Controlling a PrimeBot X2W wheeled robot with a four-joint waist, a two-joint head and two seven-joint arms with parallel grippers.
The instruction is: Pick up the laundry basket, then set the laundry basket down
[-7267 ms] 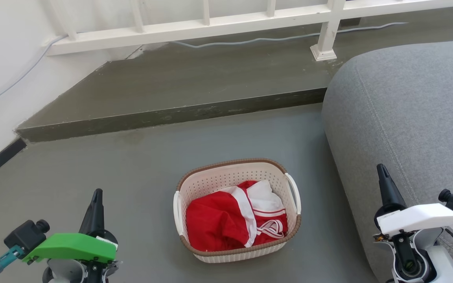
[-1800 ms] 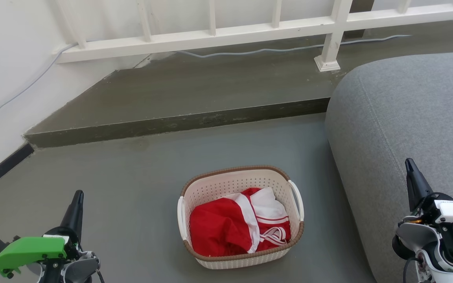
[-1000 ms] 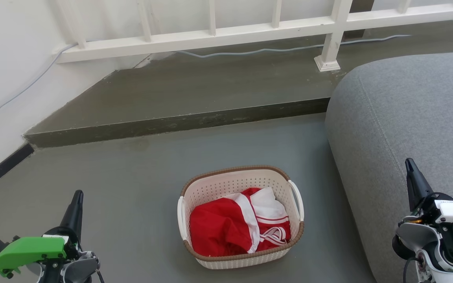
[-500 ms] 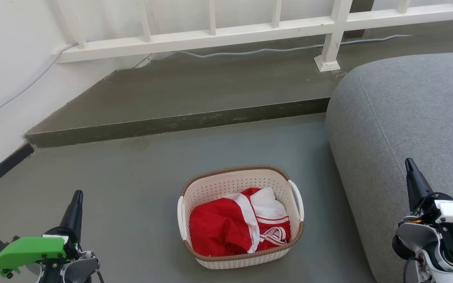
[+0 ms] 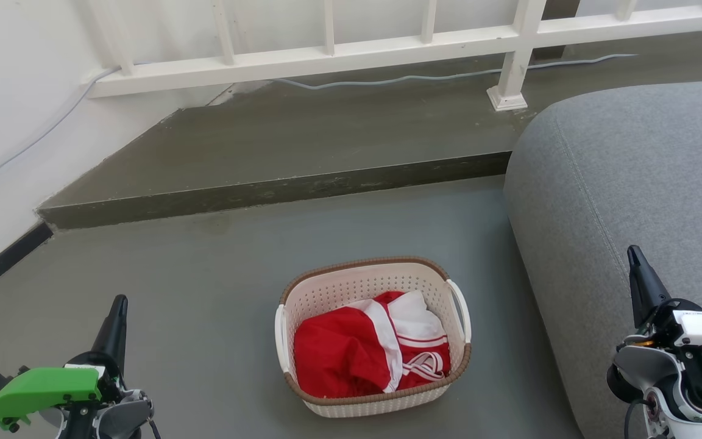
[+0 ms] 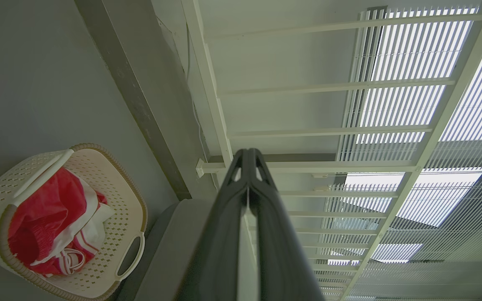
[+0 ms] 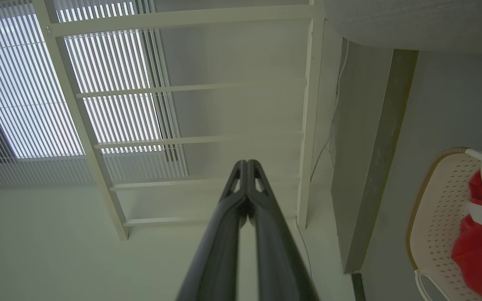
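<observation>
So here's where we're at: the small cream-white perforated plastic laundry basket (image 5: 351,285) is sitting flat on the grey concrete floor (image 5: 205,274), upright, roughly midway between our two arms and just beside the big grey fabric sofa (image 5: 631,171). Neither arm is holding it. The left end effector (image 5: 119,305) hovers well off to the basket's left with its long dark fingers pressed together on nothing. The right end effector (image 5: 634,256) does the same on the sofa side. Both wrist views back that up, fingers clenched tip to tip, empty.

How far along are we? Honestly, this fits two stories: a basket waiting on the floor to be lifted, or one that's been carried and is back down with the arms pulled clear. We can't call it from this one look. All we can say is that it rests on the floor now.

The basket itself is rounded-rectangular, with a brown woven-look rim (image 5: 360,262) and a white loop handle (image 5: 462,308) on each short side. A crumpled red and white garment (image 5: 351,356) fills the bottom. There seems to be a thin strip of floor between basket and sofa, though the angle makes that hard to swear to.
</observation>
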